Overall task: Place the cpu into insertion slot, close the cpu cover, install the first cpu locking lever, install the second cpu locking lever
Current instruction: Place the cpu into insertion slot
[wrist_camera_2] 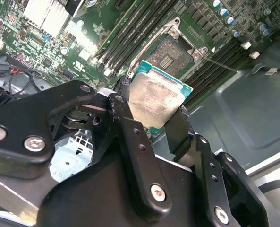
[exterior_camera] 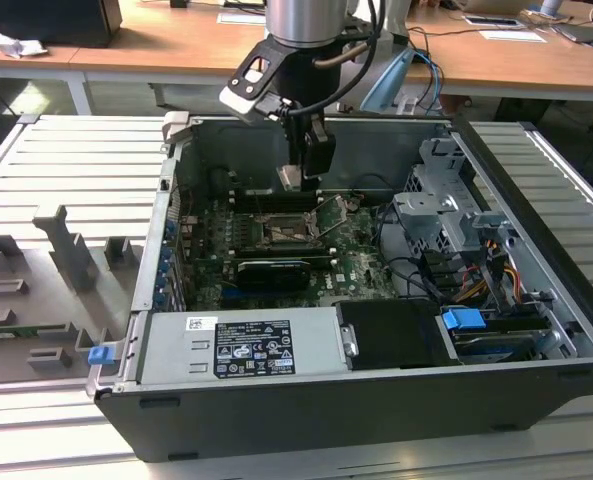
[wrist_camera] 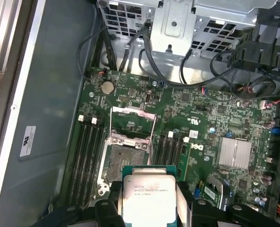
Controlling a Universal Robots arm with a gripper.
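- Small flat square silvery-grey cpu (wrist_camera: 148, 196) is clamped by opposite edges between the two black fingers (wrist_camera_2: 130, 130) and held clear of the board.
- Square silver-rimmed insertion slot (wrist_camera: 125, 163) with a dark centre lies below and slightly ahead of the fingers; cpu not seated.
- Thin silvery frame cpu cover (wrist_camera: 132, 110) stands open on the slot's side away from the fingers.
- Long black memory slots (wrist_camera: 85, 156) flank the slot on the green circuit board (wrist_camera: 196, 109).
- Exterior view: fingers hang inside the open dark grey computer case (exterior_camera: 376, 420), which sits on the ridged grey metal counter (exterior_camera: 66, 160).
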